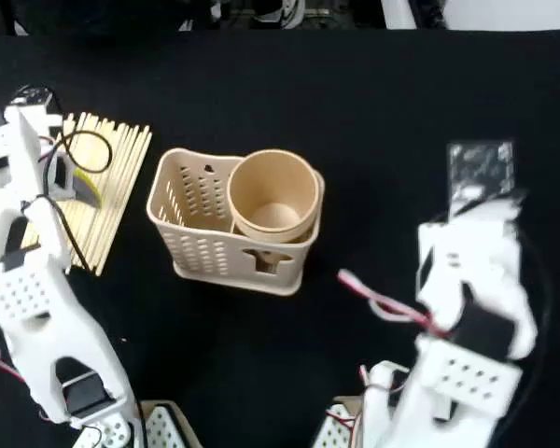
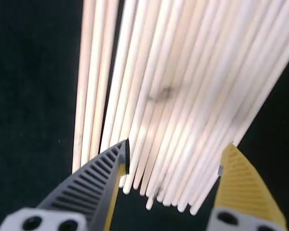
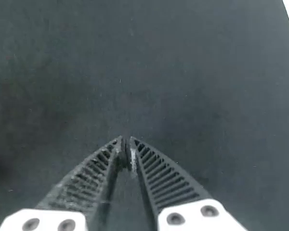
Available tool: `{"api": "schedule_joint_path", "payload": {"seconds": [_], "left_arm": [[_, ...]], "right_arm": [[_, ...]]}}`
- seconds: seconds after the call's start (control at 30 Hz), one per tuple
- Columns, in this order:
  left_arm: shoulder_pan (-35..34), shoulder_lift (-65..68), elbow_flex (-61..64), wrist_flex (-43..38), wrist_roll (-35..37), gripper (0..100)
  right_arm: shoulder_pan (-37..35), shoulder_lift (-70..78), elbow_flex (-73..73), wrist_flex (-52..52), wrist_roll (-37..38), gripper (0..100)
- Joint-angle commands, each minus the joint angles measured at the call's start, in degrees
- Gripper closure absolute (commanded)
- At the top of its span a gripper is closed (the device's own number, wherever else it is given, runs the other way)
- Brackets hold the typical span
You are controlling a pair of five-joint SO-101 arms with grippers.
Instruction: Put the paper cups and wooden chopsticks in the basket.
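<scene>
Black cloth covers the counter (image 1: 373, 93). I see the paper cups (image 1: 273, 198) nested upright in the basket (image 1: 201, 245), near the middle. At 9 o'clock from it, the wooden chopsticks (image 1: 112, 182) lie in a flat bundle on the cloth. My left jaws are spread astride the sticks' ends. My right jaws, at 3 o'clock from the basket, are pressed together above the cloth.

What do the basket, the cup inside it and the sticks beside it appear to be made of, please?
The basket looks like moulded plastic, cream and matt, with rows of slots in its walls. The cup seems to be tan paper, thin-rimmed and dull. The chopsticks look like pale unfinished wood, with faint grain and a dark blotch.
</scene>
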State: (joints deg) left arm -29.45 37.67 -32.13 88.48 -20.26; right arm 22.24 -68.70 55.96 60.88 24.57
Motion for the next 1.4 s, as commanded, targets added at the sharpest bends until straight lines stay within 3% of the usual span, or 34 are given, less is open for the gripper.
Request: {"api": "schedule_joint_path", "payload": {"seconds": [0.0,0.33,0.53,0.63,0.7,1.0,1.2,1.37], "left_arm": [[1.89,10.2,-21.85,5.63,-1.05,72],[8.04,29.1,-49.45,11.25,0.0,77],[7.6,39.82,-57.27,9.32,0.0,83],[7.6,43.69,-62.99,9.85,0.0,91],[7.69,44.22,-63.25,10.73,0.0,97],[6.46,38.68,-62.55,12.57,0.62,97],[5.05,34.37,-61.93,12.66,7.21,97],[5.41,26.55,-49.98,12.66,8.26,97]], "right_arm": [[0.97,-12.88,16.57,-7.03,0.0,98.6],[-2.11,-28.18,38.99,-8.79,0.0,98.5],[-2.46,-37.93,40.31,-2.9,0.7,98.5],[-2.46,-38.81,40.31,-1.14,0.7,98.5],[-2.29,-38.29,40.31,-1.14,0.7,98.5],[-2.29,-38.55,40.48,-1.14,0.7,98.4],[-2.29,-38.64,40.48,-1.14,0.7,98.4],[-2.29,-38.64,40.48,-1.14,0.7,98.4]]}}
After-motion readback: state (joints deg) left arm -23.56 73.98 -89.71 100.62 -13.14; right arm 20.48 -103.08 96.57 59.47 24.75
